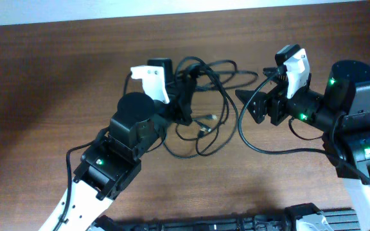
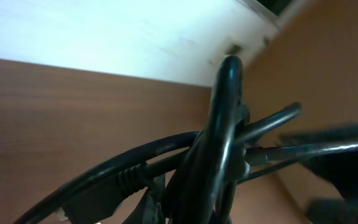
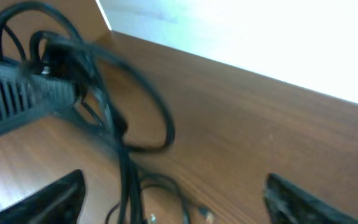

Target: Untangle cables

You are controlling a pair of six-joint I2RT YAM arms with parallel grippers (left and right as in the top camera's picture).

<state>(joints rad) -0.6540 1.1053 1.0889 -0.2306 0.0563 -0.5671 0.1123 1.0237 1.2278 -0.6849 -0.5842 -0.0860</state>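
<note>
Left gripper (image 1: 185,90) jaws are closed on the cables (image 2: 222,112); from its wrist camera I see the bunch rising right in front of the lens, with one thick loop standing upright and thinner strands crossing behind it. Right gripper (image 3: 174,180) jaws stand wide apart with nothing between the fingers (image 3: 48,199), and it sits just beside the tangle on its right side. From overhead, I see the knot between the two grippers, nearer the left one. Loose loops spread toward me over the table (image 1: 44,77), and two small plugs (image 1: 205,127) lie inside those loops. The tabletop is dark brown wood grain. A white wall (image 3: 260,37) runs along its far edge.
</note>
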